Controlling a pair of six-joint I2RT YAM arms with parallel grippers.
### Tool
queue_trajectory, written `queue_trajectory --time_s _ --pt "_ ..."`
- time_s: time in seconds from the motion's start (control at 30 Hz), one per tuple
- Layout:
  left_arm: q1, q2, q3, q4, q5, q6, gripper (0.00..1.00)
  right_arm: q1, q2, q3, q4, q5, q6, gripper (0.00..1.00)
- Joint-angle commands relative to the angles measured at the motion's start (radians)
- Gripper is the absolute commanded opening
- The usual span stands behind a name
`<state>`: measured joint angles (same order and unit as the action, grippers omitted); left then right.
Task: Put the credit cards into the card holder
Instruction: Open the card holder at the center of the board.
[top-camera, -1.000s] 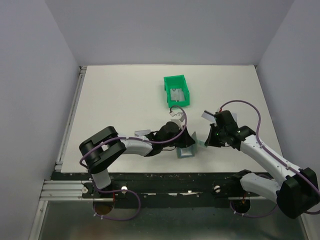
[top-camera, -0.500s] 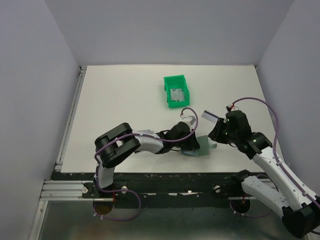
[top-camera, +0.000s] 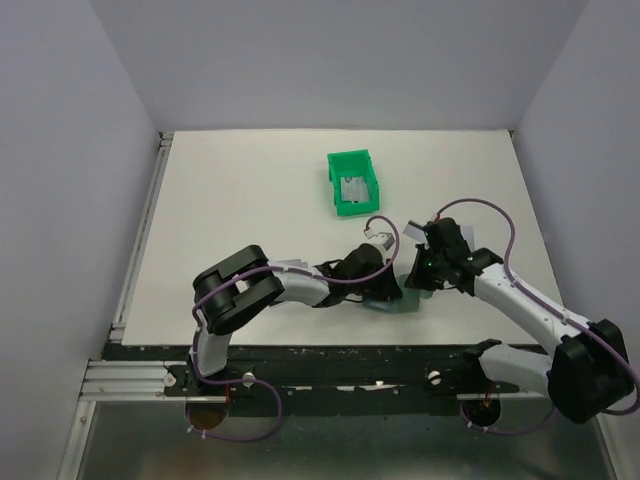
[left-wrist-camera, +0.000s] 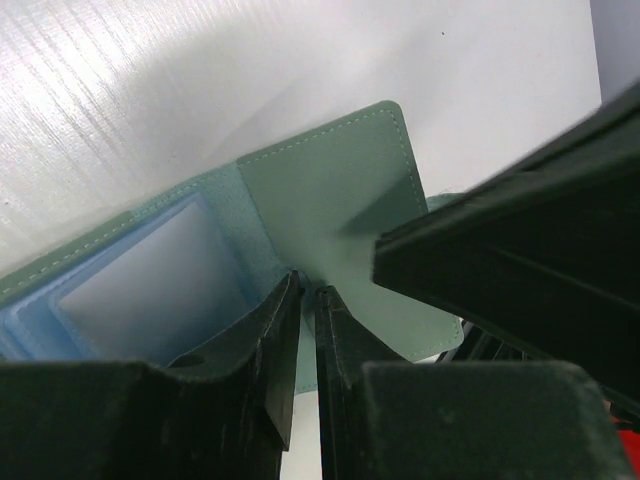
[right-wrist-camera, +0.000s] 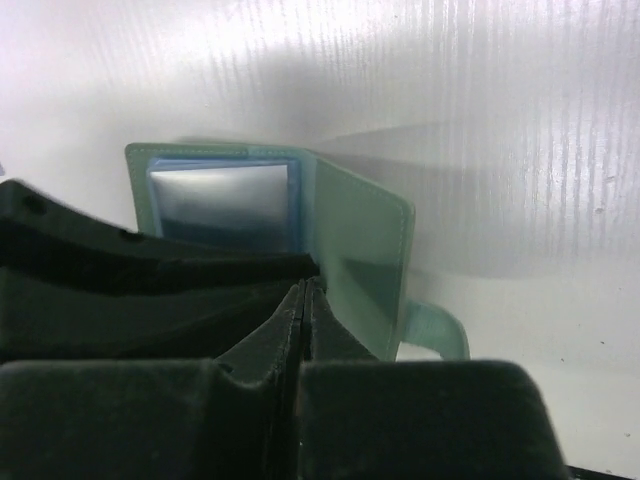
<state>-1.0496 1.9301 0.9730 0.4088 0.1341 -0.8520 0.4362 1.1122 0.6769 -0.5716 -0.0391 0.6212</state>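
The card holder (top-camera: 403, 300) lies open near the table's front edge, between both arms. My left gripper (top-camera: 387, 288) reaches in from the left and is shut on its middle fold (left-wrist-camera: 307, 290), blue pocket (left-wrist-camera: 150, 290) on one side, green leaf (left-wrist-camera: 340, 200) on the other. My right gripper (top-camera: 412, 278) is shut, tips (right-wrist-camera: 305, 285) against the green leaf (right-wrist-camera: 365, 250), nothing visible between them. A silvery credit card (right-wrist-camera: 220, 200) sits in the blue pocket. Another card (top-camera: 412, 229) lies on the table beside the right arm. One more lies in the green bin (top-camera: 353, 188).
The bright green bin (top-camera: 335, 170) stands at the table's middle back. The holder's strap tab (right-wrist-camera: 440, 330) sticks out to the right. The black bar of the left gripper (right-wrist-camera: 150, 270) crosses the right wrist view. Walls close in both sides.
The left arm slid right with the card holder a second ago, then moved a little further. The right gripper pulled back to the upper right, then returned to the holder's green leaf.
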Motion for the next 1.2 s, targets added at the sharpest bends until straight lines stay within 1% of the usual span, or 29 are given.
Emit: queue_trajectory --time_s 0.0,0.23,0.33,0.4,0.63,0.83,0.97,1.03,1.17 --pt "-0.007 -0.065 -0.022 -0.024 0.004 0.019 0.26 -0.007 0.098 0.007 0.038 0.008 0.046 0.06" --pt "-0.007 -0.252 -0.071 -0.074 -0.050 0.056 0.27 -0.008 0.195 -0.017 0.070 0.021 0.066 0.02" --pt "-0.004 -0.304 -0.080 -0.096 -0.071 0.076 0.29 -0.005 0.230 -0.023 0.090 0.016 0.072 0.01" --pt "-0.003 -0.310 -0.083 -0.108 -0.077 0.085 0.30 -0.007 0.248 -0.027 0.101 0.013 0.075 0.01" --pt "0.005 -0.257 -0.074 -0.125 -0.067 0.093 0.30 -0.007 0.267 -0.042 0.102 0.022 0.081 0.00" --pt "0.029 -0.220 -0.046 -0.209 -0.119 0.080 0.28 -0.007 0.209 -0.073 0.119 0.002 0.081 0.01" --pt "0.045 -0.206 -0.054 -0.217 -0.126 0.076 0.28 -0.007 0.117 -0.070 0.084 -0.002 0.068 0.01" --pt "0.049 -0.200 -0.053 -0.217 -0.120 0.076 0.29 -0.007 0.069 -0.057 0.049 0.007 0.063 0.04" --pt "0.051 -0.187 -0.046 -0.212 -0.114 0.077 0.28 -0.008 0.002 -0.033 -0.039 0.033 0.058 0.14"
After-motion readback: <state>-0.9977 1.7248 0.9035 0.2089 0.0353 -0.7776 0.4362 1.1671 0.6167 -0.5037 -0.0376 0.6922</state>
